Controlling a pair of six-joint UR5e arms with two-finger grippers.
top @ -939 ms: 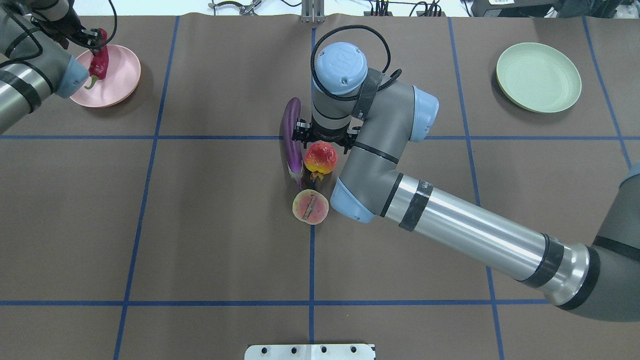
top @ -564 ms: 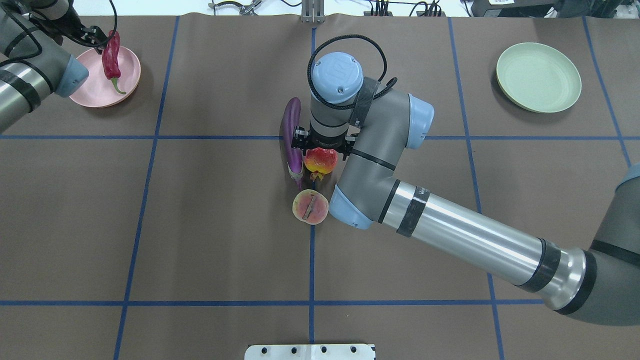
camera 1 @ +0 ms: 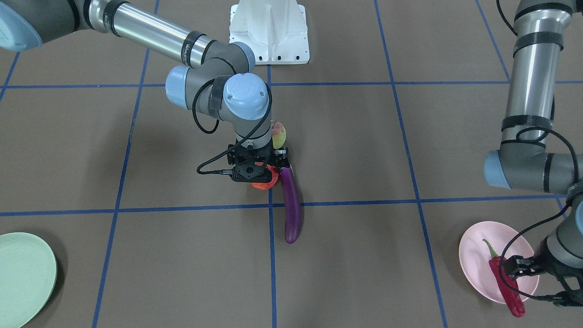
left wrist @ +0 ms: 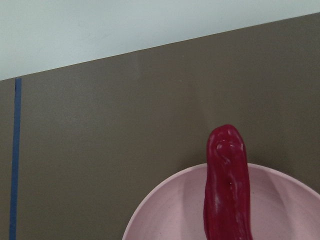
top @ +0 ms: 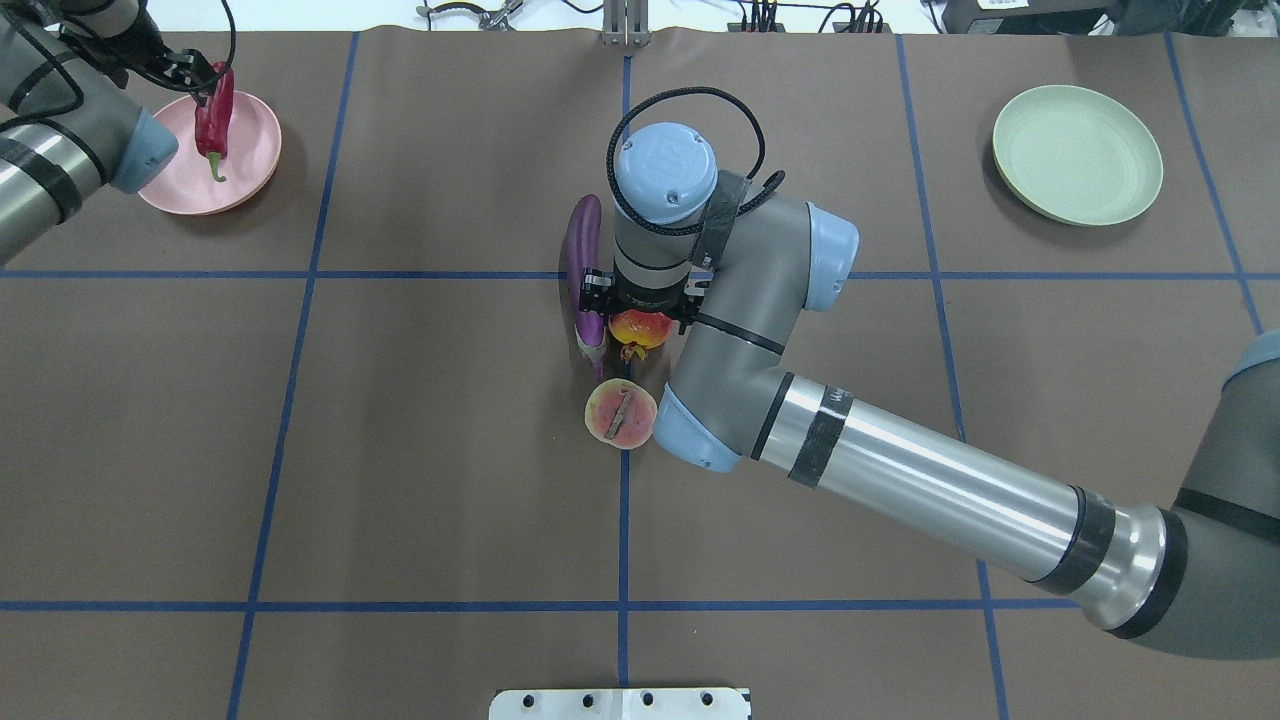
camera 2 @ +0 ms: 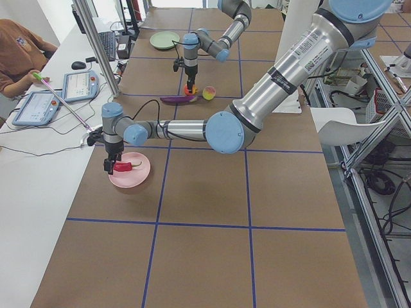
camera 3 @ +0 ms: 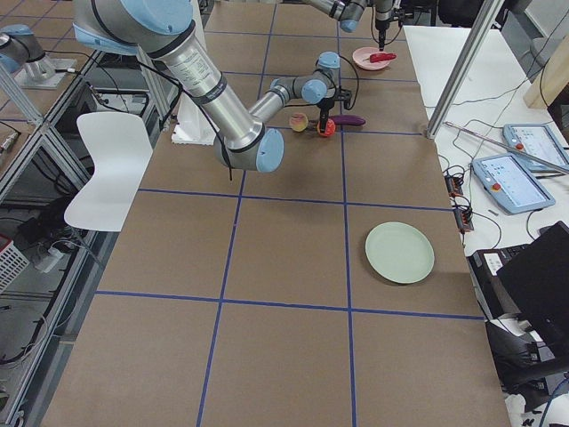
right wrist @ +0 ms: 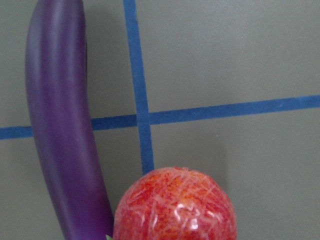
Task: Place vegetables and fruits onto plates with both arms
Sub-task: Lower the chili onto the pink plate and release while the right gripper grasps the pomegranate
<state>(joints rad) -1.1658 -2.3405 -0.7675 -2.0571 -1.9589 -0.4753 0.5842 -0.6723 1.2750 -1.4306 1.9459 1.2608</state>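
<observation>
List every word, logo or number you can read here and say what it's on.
"UR", probably: a raised logo, soft, on the blue joint cap of the right arm.
Printed lettering on the right arm's forearm: too small to read.
Printed lettering on the left arm, exterior left view: too blurred to read.
Nothing else is legible.

One camera behind my shoulders looked forward and down over the whole bench (top: 400, 450). Another faced me from across it, my base block (camera 1: 268, 32) at its top. Two stood far back at the bench ends. My right wrist camera hung close over the eggplant (right wrist: 60, 125) and red fruit (right wrist: 175, 205), and my left over the chili pepper (left wrist: 227, 185) and pink plate (left wrist: 165, 215). The wide views showed all four too.
</observation>
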